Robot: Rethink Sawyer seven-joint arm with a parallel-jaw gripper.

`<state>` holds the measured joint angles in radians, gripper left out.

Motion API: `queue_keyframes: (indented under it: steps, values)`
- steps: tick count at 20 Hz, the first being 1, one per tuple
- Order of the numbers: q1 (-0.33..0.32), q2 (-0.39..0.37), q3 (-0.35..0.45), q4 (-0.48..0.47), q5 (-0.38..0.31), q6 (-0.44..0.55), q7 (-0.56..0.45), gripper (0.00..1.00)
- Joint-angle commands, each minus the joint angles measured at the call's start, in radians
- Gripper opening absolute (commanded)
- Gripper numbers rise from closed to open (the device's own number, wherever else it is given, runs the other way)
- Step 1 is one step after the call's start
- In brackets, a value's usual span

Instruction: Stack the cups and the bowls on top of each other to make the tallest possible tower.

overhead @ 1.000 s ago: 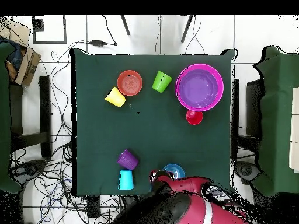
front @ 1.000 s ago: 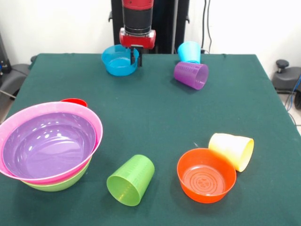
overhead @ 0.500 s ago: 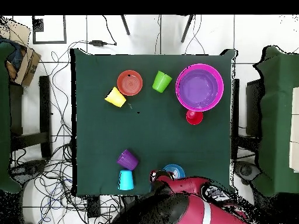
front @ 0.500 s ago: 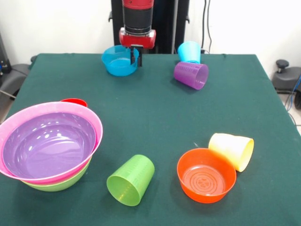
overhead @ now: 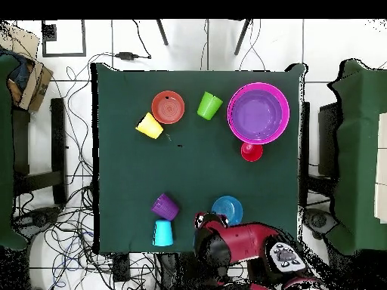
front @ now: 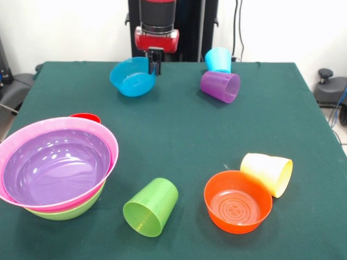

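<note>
My gripper is shut on the rim of the small blue bowl, which hangs tilted just above the cloth at the far side; from above the blue bowl shows beside the arm. The tower is a purple bowl nested in a pink bowl on a lime green bowl, at the near left. The orange bowl stands upright near the front. Lying on their sides are the lime green cup, pale yellow cup, purple cup and light blue cup.
A small red piece sits right behind the nested bowls. The green cloth-covered table has wheeled stand feet at both sides, and cables lie on the floor around it in the overhead view.
The gripper has risen slightly with the blue bowl. The bowl has come off the cloth, tipped and shifted left in the front view. Everything else is where it was.
</note>
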<state>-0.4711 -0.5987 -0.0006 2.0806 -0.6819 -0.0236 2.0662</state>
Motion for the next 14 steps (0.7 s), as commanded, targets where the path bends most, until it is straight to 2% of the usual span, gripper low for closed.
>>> queue_keyframes:
  steps: [1, 7, 14]
  values:
    - [-0.046, -0.129, 0.207, 0.030, 0.049, 0.194, -0.038, 0.00]
    - [-0.066, -0.209, 0.258, 0.059, 0.086, 0.276, -0.050, 0.00]
    - [-0.086, -0.264, 0.305, 0.069, 0.119, 0.351, -0.071, 0.00]
